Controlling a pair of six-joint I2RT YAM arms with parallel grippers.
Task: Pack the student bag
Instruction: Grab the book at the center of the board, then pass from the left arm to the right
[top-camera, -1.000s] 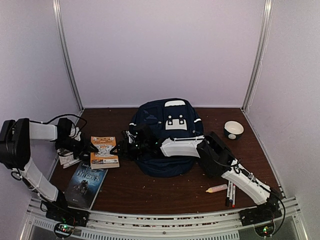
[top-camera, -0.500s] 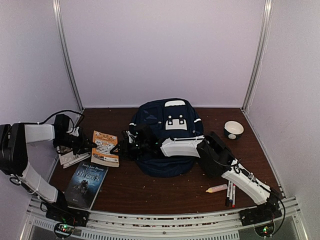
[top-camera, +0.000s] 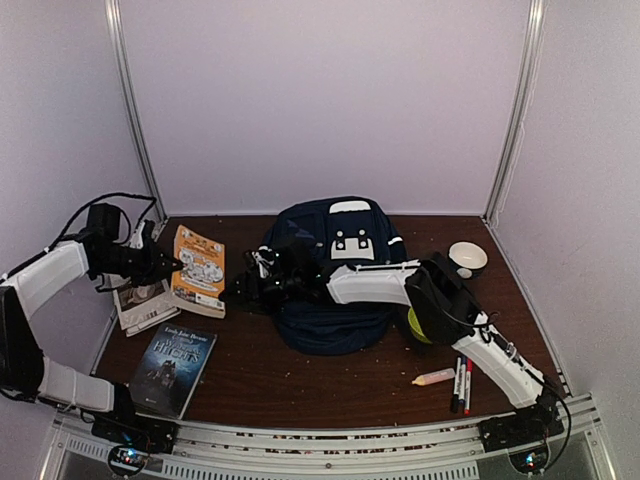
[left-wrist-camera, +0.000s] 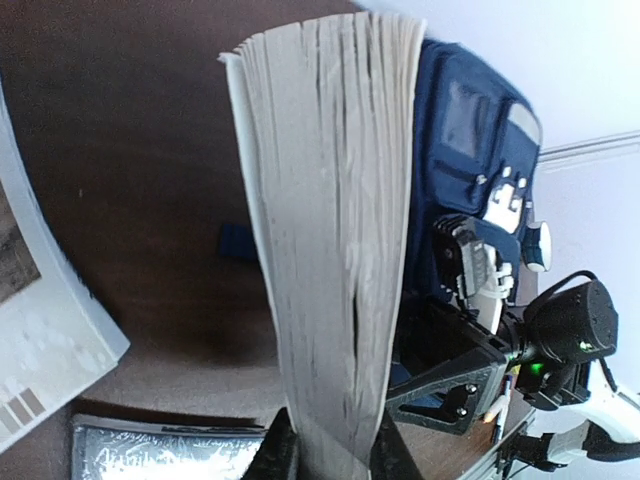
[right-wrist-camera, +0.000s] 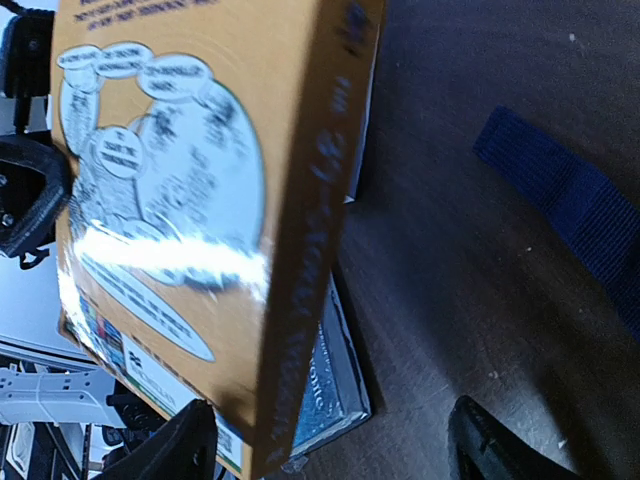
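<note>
The navy student bag (top-camera: 335, 265) lies at the table's middle back, and the left wrist view shows it too (left-wrist-camera: 470, 130). An orange paperback (top-camera: 198, 270) stands tilted up off the table. My left gripper (top-camera: 168, 266) is shut on its left edge. In the left wrist view the jaws pinch the grey page block (left-wrist-camera: 330, 250) at the bottom (left-wrist-camera: 325, 455). My right gripper (top-camera: 238, 290) reaches leftward across the bag's front. It is open beside the book's right edge, with nothing between its fingers (right-wrist-camera: 335, 445). The orange cover (right-wrist-camera: 170, 200) fills the left part of the right wrist view.
A dark-covered book (top-camera: 175, 365) lies front left, and a white booklet (top-camera: 140, 305) sits under the left arm. A bowl (top-camera: 467, 258) stands back right. A yellow tube (top-camera: 433, 377) and markers (top-camera: 460, 385) lie front right. A bag strap (right-wrist-camera: 570, 210) trails on the wood.
My left gripper closed on the orange book, lifted it onto its edge and drew it back-left. My right gripper opened wider and the arm drew slightly back to the right.
</note>
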